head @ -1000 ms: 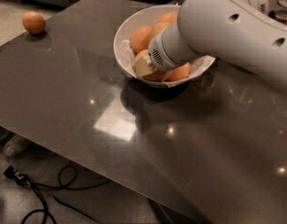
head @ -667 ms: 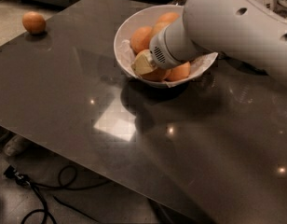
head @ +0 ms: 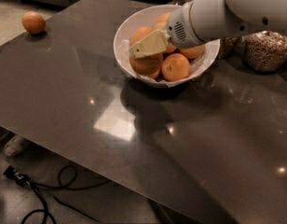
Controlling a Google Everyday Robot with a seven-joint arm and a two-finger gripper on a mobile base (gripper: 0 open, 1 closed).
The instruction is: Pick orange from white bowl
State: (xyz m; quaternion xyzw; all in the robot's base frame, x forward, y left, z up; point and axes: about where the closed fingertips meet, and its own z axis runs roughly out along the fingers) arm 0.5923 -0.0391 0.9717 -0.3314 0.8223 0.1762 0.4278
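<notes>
The white bowl [head: 119,37] stands at the back middle of the dark table and holds several oranges on crinkled white paper. One orange [head: 176,66] lies at the front of the bowl and another [head: 146,64] at its front left. My gripper [head: 147,45], cream-coloured at its tip, reaches in from the right on the big white arm [head: 218,13]. It sits over the bowl's left side, right above the front-left orange. The arm hides the back right of the bowl.
A lone orange [head: 33,22] lies on the table's far left corner. A jar of brownish grains [head: 267,50] stands right of the bowl. The glossy table [head: 87,101] ends at a front-left edge, with black cables [head: 45,195] on the floor below.
The arm has drawn back up and to the right, uncovering more of the bowl and its oranges. The gripper tip now sits a little higher over the bowl's left side.
</notes>
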